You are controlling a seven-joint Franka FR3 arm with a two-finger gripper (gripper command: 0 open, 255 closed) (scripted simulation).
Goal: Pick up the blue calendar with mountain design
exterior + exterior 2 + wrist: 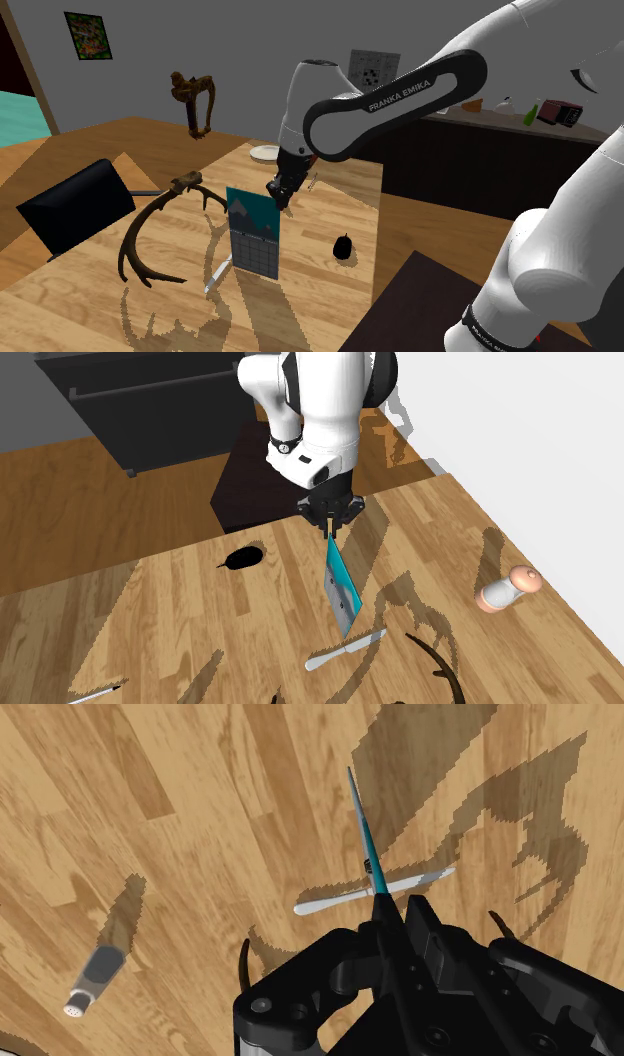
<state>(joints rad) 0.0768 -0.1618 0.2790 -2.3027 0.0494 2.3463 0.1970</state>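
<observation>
Wooden table [310, 300] surface is seen in the shoulder view, backed by grey walls. The blue calendar [252, 232] is held upright near the table's middle, its top corner clamped by the gripper [283, 192]. Dark antlers [160, 235] are located just beside it, toward the shoulder view's left.

In the second exterior view, the calendar [340, 582] is presented edge-on below the gripper [330, 527]. A silver knife [345, 649] is located near its lower end.

In the wrist view, the gripper [392, 916] fingers are closed onto the calendar [362, 824], with the knife [420, 880] beyond.
</observation>
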